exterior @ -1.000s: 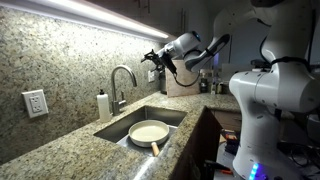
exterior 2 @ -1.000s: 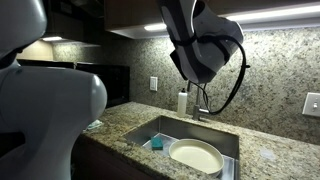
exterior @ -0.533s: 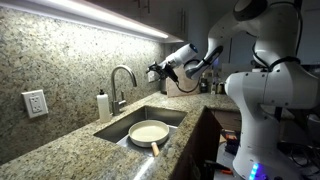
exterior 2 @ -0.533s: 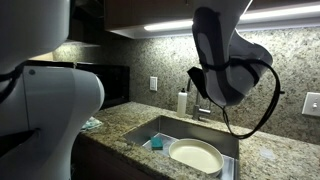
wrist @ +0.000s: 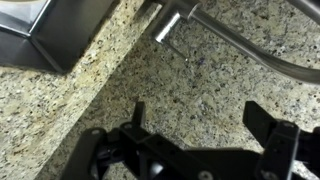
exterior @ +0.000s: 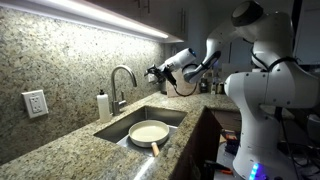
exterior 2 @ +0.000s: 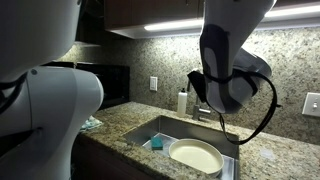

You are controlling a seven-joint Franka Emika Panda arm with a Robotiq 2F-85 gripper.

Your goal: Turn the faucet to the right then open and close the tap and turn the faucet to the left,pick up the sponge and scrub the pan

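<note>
The silver gooseneck faucet point(exterior: 122, 80) stands behind the sink, next to a white soap bottle point(exterior: 103, 105). The cream pan point(exterior: 149, 132) with its tan handle lies in the basin; in an exterior view the pan point(exterior 2: 195, 156) has the teal sponge point(exterior 2: 157, 144) beside it. My gripper point(exterior: 155, 73) hangs open in the air just right of the faucet's arch, holding nothing. In the wrist view the gripper point(wrist: 200, 118) spreads both dark fingers over granite, with the faucet's metal tube point(wrist: 250, 52) and its short silver lever point(wrist: 168, 27) ahead.
The sink point(exterior: 172, 113) is sunk into a speckled granite counter with a matching backsplash. A wall outlet point(exterior: 35, 103) sits left of the soap bottle. Small items stand at the counter's far end point(exterior: 205, 85). The robot's white base point(exterior: 265, 110) fills the right foreground.
The arm has swung down and slightly away from the faucet; the gripper now sits lower, near the top of the spout. Its jaws stay open.
</note>
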